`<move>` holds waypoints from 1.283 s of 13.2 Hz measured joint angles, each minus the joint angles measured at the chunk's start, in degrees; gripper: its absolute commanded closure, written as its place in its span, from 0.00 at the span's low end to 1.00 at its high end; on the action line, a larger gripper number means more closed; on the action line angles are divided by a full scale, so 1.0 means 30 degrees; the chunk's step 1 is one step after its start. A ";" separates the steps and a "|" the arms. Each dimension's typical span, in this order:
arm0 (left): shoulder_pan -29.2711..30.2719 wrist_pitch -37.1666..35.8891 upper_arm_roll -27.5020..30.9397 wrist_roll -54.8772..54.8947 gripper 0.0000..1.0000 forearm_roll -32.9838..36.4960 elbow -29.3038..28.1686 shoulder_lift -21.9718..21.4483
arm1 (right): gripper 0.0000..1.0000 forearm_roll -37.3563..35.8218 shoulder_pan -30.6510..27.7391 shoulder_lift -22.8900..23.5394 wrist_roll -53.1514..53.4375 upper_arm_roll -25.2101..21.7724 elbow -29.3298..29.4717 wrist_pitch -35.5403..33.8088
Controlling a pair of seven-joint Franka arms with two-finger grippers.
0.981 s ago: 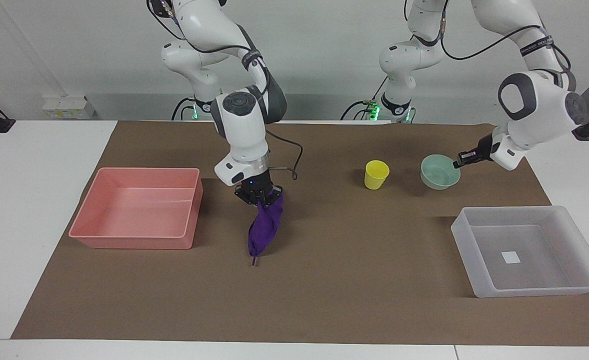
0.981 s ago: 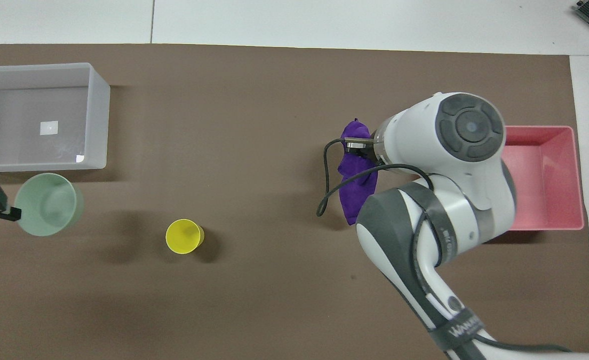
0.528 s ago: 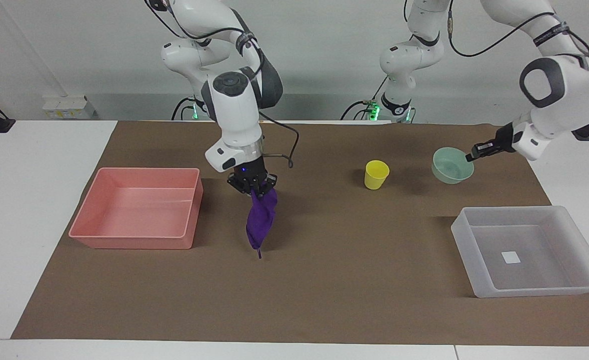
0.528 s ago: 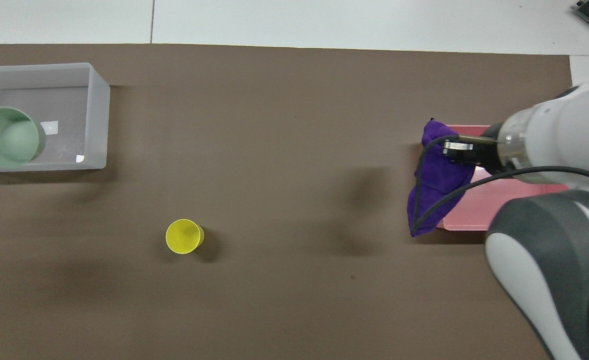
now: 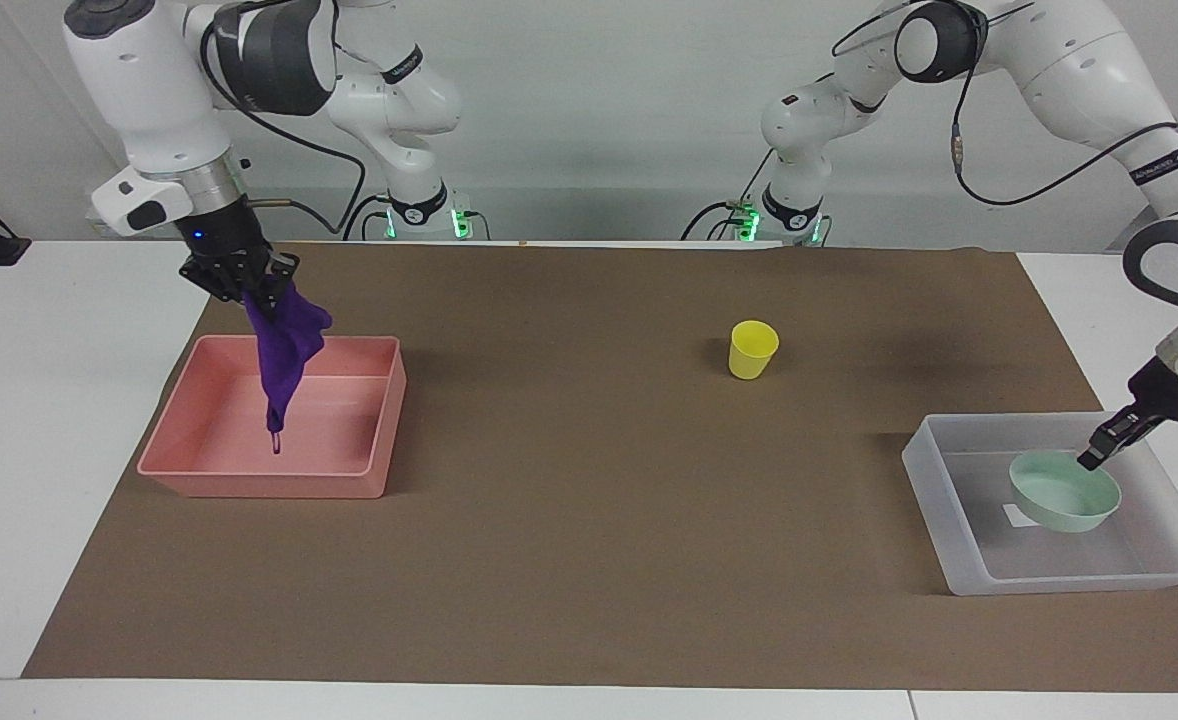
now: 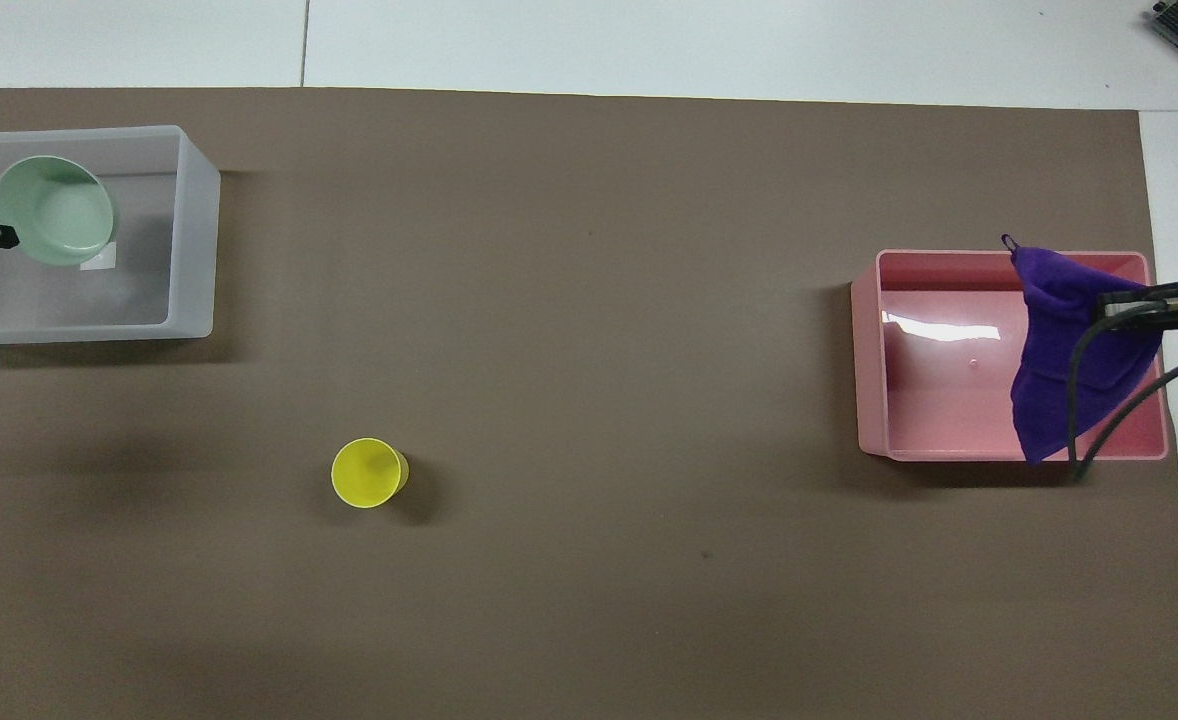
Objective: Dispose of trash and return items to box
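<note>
My right gripper (image 5: 254,290) is clamped on the top of the purple cloth (image 5: 284,345), which hangs straight down with its long axis vertical and its thin loop lowest. From the facing view the loop dangles above the pink tray (image 5: 189,470), near its rim on that camera's side. So the cloth is already over its drop spot, and I judge the next move there is simply to part the fingers and let it fall.

My left gripper (image 5: 1099,450) is pinched shut on the rim of the mint-green bowl (image 5: 1064,490), which sits low inside the translucent box (image 5: 924,470), partly over the white sticker (image 5: 1011,516) on the box floor. I cannot tell whether the bowl rests on the floor yet.

That leaves 1 item out: the yellow cup (image 5: 753,349), upright on the brown mat (image 5: 589,560), well apart from both trays. It stands toward my left arm's end of the table and nearer my bases than the box, so I judge the left gripper the closer of my 2 tools to fetch it.
</note>
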 measured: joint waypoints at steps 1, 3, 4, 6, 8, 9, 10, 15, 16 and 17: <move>-0.0308 0.0032 0.0001 -0.0024 1.00 0.0000 0.0004 0.0238 | 1.00 -0.0074 -0.0217 0.0081 -0.0921 -0.0001 -0.0494 0.0526; -0.0665 -0.0280 0.0011 -0.0034 1.00 0.0233 -0.0043 0.0521 | 1.00 -0.0275 -0.0217 0.0319 -0.1571 0.0063 -0.1579 0.1520; -0.0683 -0.0410 0.0024 -0.0037 1.00 0.0743 -0.0065 0.0657 | 1.00 -0.0324 -0.0203 0.0542 -0.1687 0.0135 -0.2031 0.1817; -0.0605 -0.0718 0.0151 -0.0065 1.00 0.1447 -0.0067 0.0914 | 1.00 -0.0338 -0.0154 0.1243 -0.1841 0.0224 -0.2890 0.2569; -0.0471 -0.1629 0.0310 -0.0065 0.07 0.1560 0.0011 0.0893 | 1.00 -0.0343 -0.0125 0.1851 -0.1868 0.0255 -0.4022 0.4120; -0.0465 -0.2309 0.0351 -0.0092 0.00 0.1563 0.0121 0.0818 | 1.00 -0.0345 -0.0131 0.2063 -0.1868 0.0255 -0.4609 0.4926; -0.0499 -0.2840 0.0330 -0.0208 0.00 0.1568 0.0244 0.0661 | 1.00 -0.0348 -0.0150 0.2282 -0.1868 0.0251 -0.5080 0.5662; -0.0555 -0.3697 0.0243 -0.0591 0.00 0.1685 0.0985 -0.1121 | 1.00 -0.0349 -0.0574 0.3825 -0.1868 0.0132 -0.5666 0.8262; -0.0552 -0.4192 0.0264 -0.0592 0.00 0.1689 0.1006 -0.1623 | 0.85 -0.0349 -0.0668 0.3971 -0.1868 0.0125 -0.5675 0.8369; -0.0563 -0.4873 0.0258 -0.0603 0.00 0.1690 0.1013 -0.2164 | 0.27 -0.0349 -0.0739 0.4028 -0.1868 0.0120 -0.5683 0.8393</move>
